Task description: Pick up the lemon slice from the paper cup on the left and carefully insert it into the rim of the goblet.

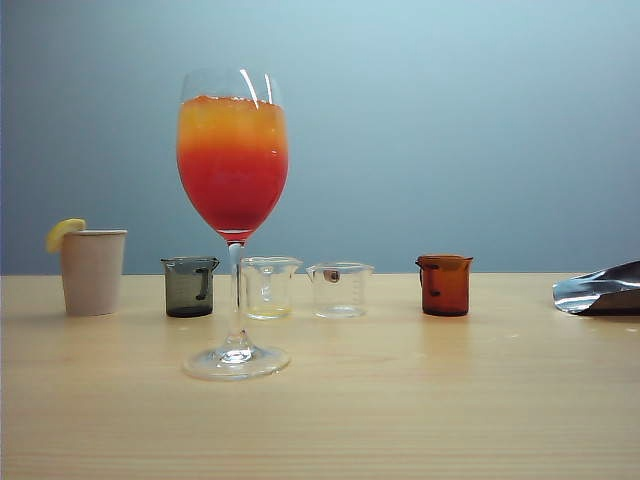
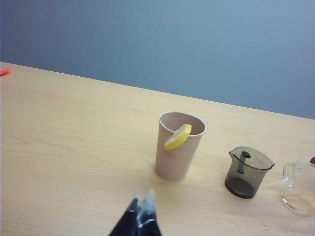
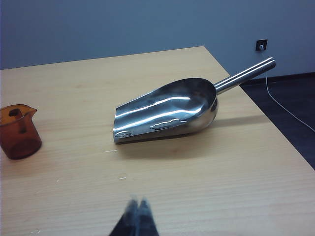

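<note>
The pinkish-beige paper cup (image 1: 92, 272) stands at the far left of the table, with the lemon slice (image 1: 64, 233) hooked upright on its rim. The left wrist view shows the same cup (image 2: 177, 147) and slice (image 2: 177, 136). Nearer the front stands the tall goblet (image 1: 233, 170), filled with a red-to-orange drink. My left gripper (image 2: 142, 199) is shut and empty, held back from the cup on its near side. My right gripper (image 3: 138, 201) is also shut and empty, above bare table short of the metal scoop. Neither gripper shows in the exterior view.
Behind the goblet runs a row of small beakers: dark grey (image 1: 190, 286), two clear ones (image 1: 268, 286) (image 1: 340, 289), and amber (image 1: 444, 284). A steel scoop (image 3: 172, 109) lies at the right near the table's edge (image 3: 275, 132). A red bit (image 2: 4, 72) lies far off.
</note>
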Controlling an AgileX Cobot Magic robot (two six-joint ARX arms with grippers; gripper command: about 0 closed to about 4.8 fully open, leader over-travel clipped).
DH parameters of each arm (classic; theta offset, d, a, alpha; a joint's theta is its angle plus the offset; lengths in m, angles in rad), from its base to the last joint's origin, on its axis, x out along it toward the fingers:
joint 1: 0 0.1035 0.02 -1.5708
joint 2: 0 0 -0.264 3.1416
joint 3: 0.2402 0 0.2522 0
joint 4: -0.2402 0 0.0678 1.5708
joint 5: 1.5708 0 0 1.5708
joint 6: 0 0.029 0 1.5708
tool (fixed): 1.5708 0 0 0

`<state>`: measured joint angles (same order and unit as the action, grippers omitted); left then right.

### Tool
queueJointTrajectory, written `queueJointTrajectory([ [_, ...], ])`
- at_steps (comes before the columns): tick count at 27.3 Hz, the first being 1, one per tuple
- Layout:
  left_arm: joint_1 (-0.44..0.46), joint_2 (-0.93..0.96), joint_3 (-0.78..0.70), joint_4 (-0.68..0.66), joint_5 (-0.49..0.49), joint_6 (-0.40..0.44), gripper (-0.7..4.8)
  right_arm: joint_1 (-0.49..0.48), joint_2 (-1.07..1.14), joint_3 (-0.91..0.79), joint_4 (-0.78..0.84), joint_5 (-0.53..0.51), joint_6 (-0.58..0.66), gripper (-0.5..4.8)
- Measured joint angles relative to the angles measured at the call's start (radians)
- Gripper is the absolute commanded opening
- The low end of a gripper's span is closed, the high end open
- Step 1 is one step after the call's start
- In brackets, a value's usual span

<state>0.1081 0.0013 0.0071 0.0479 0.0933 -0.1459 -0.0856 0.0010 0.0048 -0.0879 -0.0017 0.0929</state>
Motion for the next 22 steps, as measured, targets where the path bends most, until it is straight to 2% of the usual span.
queueJointTrajectory([
  [7, 0.000, 0.000, 0.000, -0.010, 0.000, 0.000, -0.06, 0.000, 0.000, 0.000, -0.061, 0.000, -0.040, -0.08],
  [13, 0.000, 0.000, 0.008, -0.008, 0.000, 0.020, -0.05, 0.003, 0.000, 0.014, -0.037, -0.001, -0.045, -0.08],
  [19, 0.000, 0.000, 0.107, 0.018, -0.036, 0.022, -0.05, 0.039, 0.035, 0.211, -0.043, -0.001, -0.005, -0.09],
  [22, 0.000, 0.023, 0.166, -0.073, -0.033, 0.022, -0.05, 0.058, 0.108, 0.297, -0.060, -0.001, 0.019, -0.09],
])
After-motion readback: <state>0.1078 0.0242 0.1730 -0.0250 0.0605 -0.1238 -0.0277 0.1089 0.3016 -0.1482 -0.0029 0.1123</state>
